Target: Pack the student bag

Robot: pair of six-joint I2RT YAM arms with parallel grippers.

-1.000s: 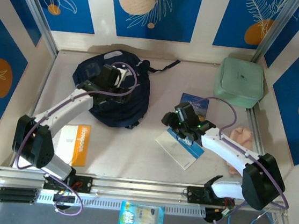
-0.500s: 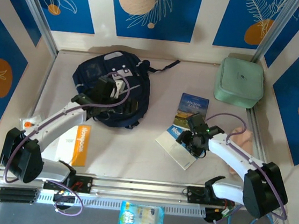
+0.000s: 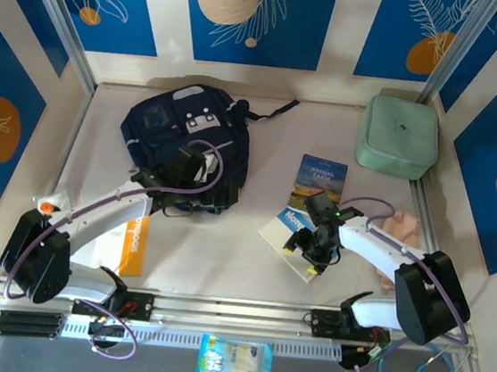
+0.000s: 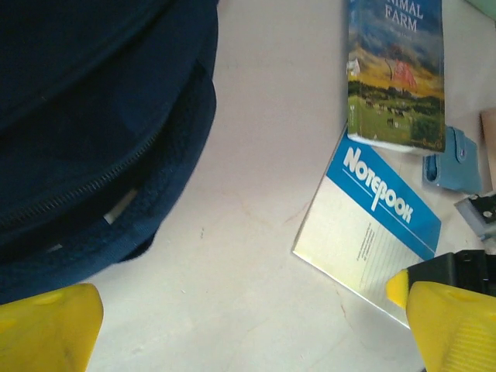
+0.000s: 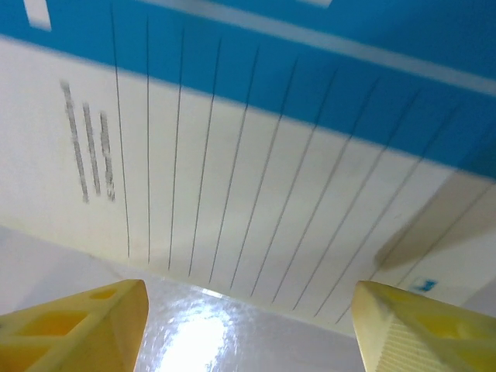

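Note:
The student bag (image 3: pixel 183 134), a navy backpack with grey-white panels, lies at the back left of the table. Its zip gapes along the near edge (image 4: pixel 93 186). My left gripper (image 3: pixel 204 197) hovers just off that near edge, open, with bare table between its yellow fingers (image 4: pixel 248 341). A blue-and-white notebook (image 3: pixel 290 234) lies flat right of centre. My right gripper (image 3: pixel 308 257) is low over the notebook's near edge (image 5: pixel 256 201), open, one finger to each side (image 5: pixel 248 329), holding nothing.
An "Animal Farm" book (image 3: pixel 320 181) lies behind the notebook. An orange notebook (image 3: pixel 134 240) sits near the left arm, a pale green zip case (image 3: pixel 399 136) at the back right and a pink object (image 3: pixel 403 227) by the right wall. A snack packet (image 3: pixel 235 360) lies beyond the front rail.
My left gripper has drawn back off the bag toward the near side and opened wide. My right gripper has moved right and nearer, down to the notebook's near edge.

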